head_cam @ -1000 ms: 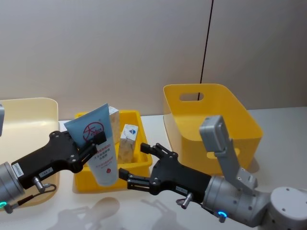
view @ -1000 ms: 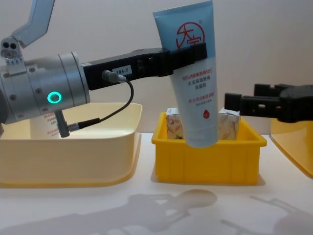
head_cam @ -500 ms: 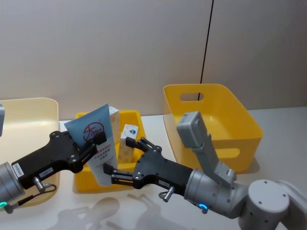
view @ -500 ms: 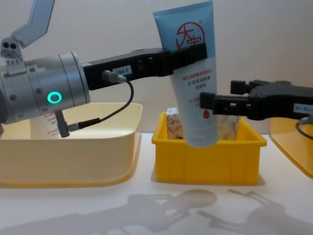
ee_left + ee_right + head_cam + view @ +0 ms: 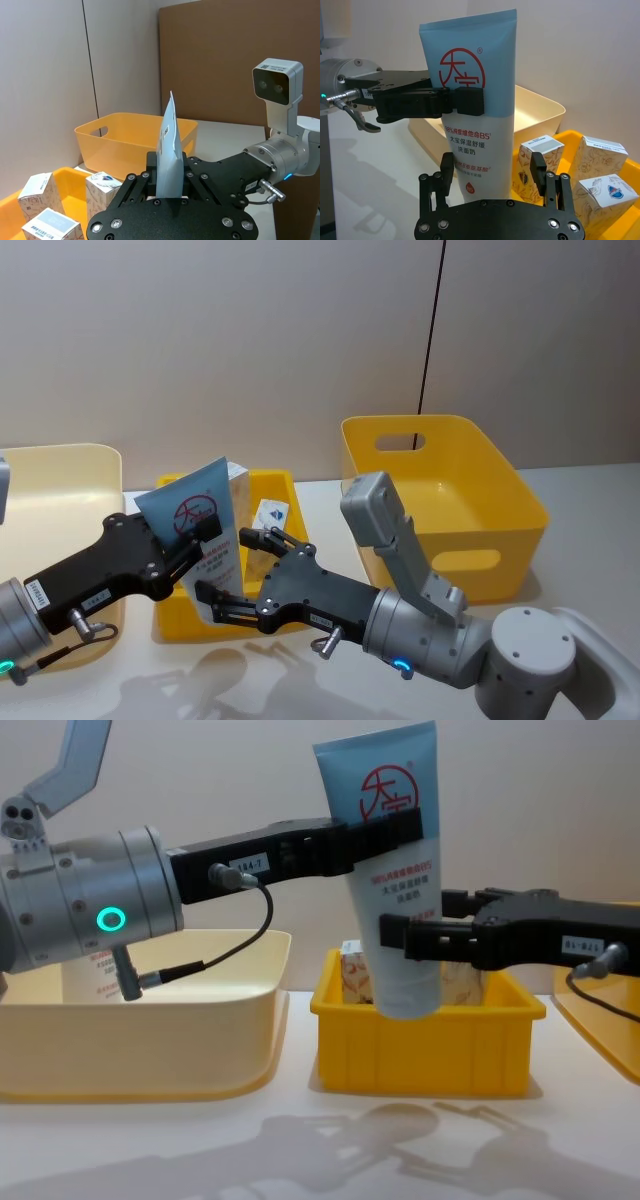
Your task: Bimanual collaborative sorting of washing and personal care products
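Observation:
A tall light-blue tube (image 5: 205, 560) with a red round logo hangs upright above the small yellow bin (image 5: 278, 480). My left gripper (image 5: 205, 530) is shut on its upper part, just under the logo (image 5: 390, 792). My right gripper (image 5: 222, 562) is open, its jaws standing on either side of the tube's lower half (image 5: 480, 150); in the right wrist view both fingers (image 5: 447, 167) stand a little clear of the tube. Small white cartons (image 5: 601, 150) stand in the bin, partly hidden behind the tube in the chest view.
A large yellow basket with handle cut-outs (image 5: 440, 480) stands at the right. A pale cream tub (image 5: 150, 1050) sits at the left, under my left arm. The small bin (image 5: 430, 1040) lies between them.
My right gripper has moved left from beside the bin until its open jaws straddle the tube's lower half. The left arm and the tube have stayed still.

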Controlling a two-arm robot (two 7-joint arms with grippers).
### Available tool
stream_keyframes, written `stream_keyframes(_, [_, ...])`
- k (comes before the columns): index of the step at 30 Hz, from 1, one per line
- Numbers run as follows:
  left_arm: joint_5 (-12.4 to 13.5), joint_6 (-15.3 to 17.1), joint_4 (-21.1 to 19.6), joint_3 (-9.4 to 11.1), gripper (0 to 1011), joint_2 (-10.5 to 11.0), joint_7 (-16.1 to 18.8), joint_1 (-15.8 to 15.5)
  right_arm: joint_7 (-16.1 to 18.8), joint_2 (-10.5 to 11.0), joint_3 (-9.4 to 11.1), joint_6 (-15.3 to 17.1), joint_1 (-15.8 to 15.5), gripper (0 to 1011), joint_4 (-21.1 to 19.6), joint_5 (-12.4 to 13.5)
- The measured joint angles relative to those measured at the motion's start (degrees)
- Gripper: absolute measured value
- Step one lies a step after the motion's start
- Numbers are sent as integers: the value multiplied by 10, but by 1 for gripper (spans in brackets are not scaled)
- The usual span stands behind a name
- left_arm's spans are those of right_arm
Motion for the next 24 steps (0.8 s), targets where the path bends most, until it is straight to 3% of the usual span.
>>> stream_keyframes(10, [0, 0, 0, 0, 227, 0, 0, 0, 2, -3, -6, -1, 7, 723, 8, -2])
stream_keyframes(24, [0, 0, 0, 0, 227, 0, 0, 0, 2, -5, -10, -2, 12, 628, 12, -4])
